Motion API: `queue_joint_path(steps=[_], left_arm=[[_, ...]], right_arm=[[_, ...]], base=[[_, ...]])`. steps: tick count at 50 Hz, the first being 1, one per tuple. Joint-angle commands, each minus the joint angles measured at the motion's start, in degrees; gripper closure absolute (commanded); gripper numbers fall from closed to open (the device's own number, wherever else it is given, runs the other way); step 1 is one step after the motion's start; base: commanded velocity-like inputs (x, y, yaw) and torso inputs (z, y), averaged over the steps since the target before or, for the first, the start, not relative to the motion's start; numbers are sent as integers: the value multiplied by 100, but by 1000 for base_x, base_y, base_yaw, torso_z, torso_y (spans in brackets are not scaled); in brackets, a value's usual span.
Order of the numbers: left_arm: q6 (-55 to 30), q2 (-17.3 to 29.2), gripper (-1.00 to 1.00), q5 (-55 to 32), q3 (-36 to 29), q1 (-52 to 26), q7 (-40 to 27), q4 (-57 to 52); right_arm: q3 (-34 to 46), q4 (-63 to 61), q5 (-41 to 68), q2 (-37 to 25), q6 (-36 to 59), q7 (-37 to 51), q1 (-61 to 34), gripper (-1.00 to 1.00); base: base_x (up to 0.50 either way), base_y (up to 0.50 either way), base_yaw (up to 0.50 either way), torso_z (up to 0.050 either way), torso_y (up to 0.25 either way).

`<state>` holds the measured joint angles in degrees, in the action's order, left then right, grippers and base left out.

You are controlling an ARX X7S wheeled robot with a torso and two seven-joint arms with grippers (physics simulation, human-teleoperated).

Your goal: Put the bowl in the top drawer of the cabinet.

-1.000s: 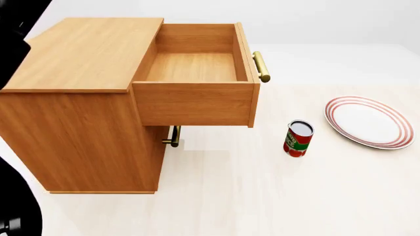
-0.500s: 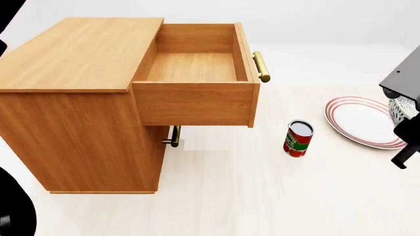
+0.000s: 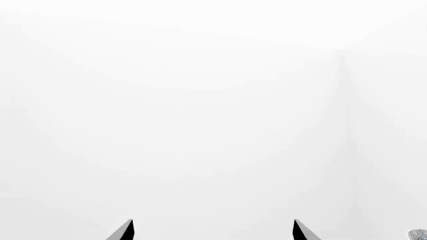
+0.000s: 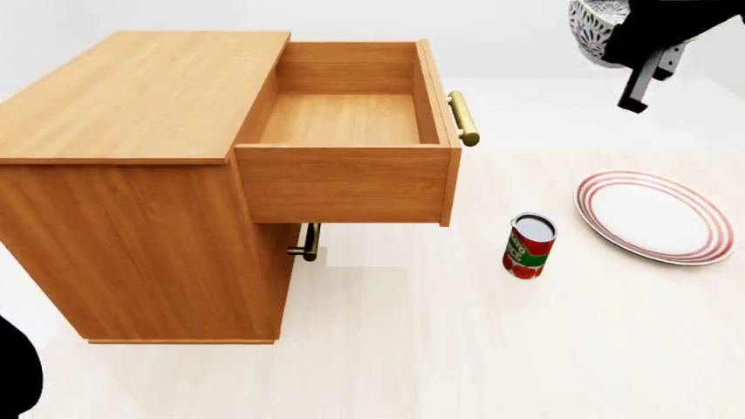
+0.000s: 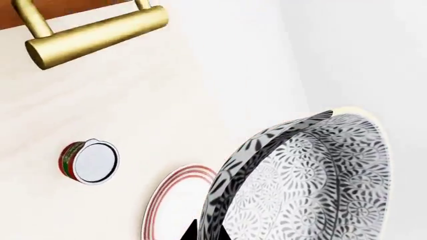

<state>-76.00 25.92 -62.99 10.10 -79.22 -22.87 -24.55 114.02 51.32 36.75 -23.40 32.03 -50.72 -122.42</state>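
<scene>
**Bowl up high, drawer off to the side**

The right gripper pinches the bowl by its rim, high above the plate. The open top drawer lies toward the cabinet. The left gripper is spread and holds nothing.

Orange-brown cabinet, black-grey and white speckled bowl, red-ringed white plate, red can
</scene>
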Motion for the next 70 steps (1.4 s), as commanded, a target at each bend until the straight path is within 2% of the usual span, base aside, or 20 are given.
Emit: queue_joint_path(steps=[1, 11, 19, 36, 40, 49, 70], left_arm=[[-40, 54, -100, -85, -50, -85, -46, -25], [-110, 115, -100, -228, -1, -150, -133, -57], [-240, 144, -100, -442, 45, -227, -242, -64], [-409, 231, -100, -849, 222, -314, -573, -94], [-392, 271, -100, -917, 254, -279, -591, -149], [-187, 350, -100, -865, 250, -217, -475, -254], [286, 425, -100, -587, 142, -118, -203, -423]], right_arm=[[-598, 2365, -1130, 1259, -1685, -1452, 138, 100], [-1974, 2366, -2413, 1389, -1978, -2292, -107, 100], [-2849, 2367, -3176, 1715, -2417, -2495, -41, 100], [-3949, 2368, -3562, 2268, -3330, -2616, 207, 100], [-3935, 2367, -3463, 2338, -3548, -2589, 244, 100], [-2907, 2257, -2313, 2339, -3978, -2315, 170, 100], [-2793, 1968, -1798, 2339, -4454, -2110, 117, 100]], base=[[0, 0, 0, 0, 0], [0, 0, 0, 0, 1], [0, 0, 0, 0, 0], [0, 0, 0, 0, 0], [0, 0, 0, 0, 0], [0, 0, 0, 0, 1], [0, 0, 0, 0, 0]])
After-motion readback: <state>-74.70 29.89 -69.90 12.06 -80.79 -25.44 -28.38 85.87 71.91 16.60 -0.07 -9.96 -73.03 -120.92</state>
